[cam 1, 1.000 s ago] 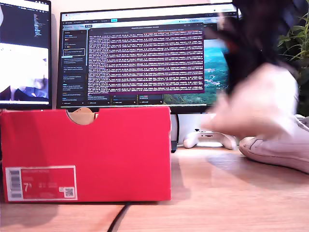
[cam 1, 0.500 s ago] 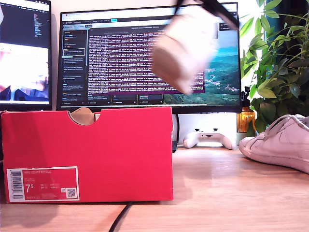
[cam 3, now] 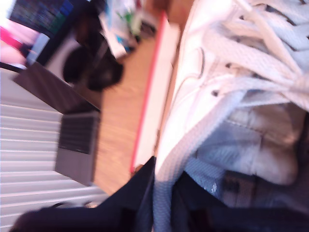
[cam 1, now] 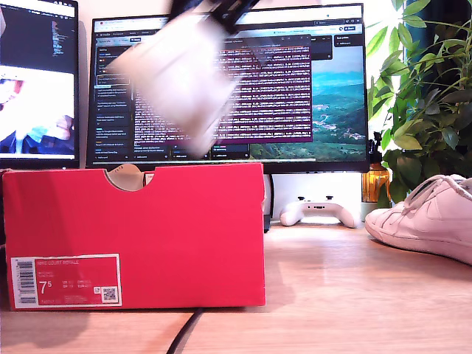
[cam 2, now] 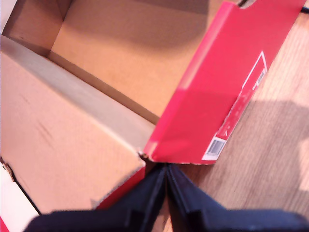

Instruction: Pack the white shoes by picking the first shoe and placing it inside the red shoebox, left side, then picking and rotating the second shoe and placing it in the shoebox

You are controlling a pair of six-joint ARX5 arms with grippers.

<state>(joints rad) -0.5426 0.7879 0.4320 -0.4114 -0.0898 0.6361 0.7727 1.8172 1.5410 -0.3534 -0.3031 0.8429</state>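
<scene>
One white leather sneaker with white laces is pinched in my second gripper, jaws shut on its soft lace part; it looks light and bendy. My first gripper is shut on nothing above the big red cardboard shoebox, which shows only bare cardboard inside; the other white shoe waits on the wooden table.

First gripper: you see two dark navy-black fingers, smooth and matte, tapering to thin edges.
Second gripper: your view shows the same dark, near-black fingers, blurred, broad at the base.
Arm: you get only a black, angular, blurred piece at the exterior view's top edge.
</scene>
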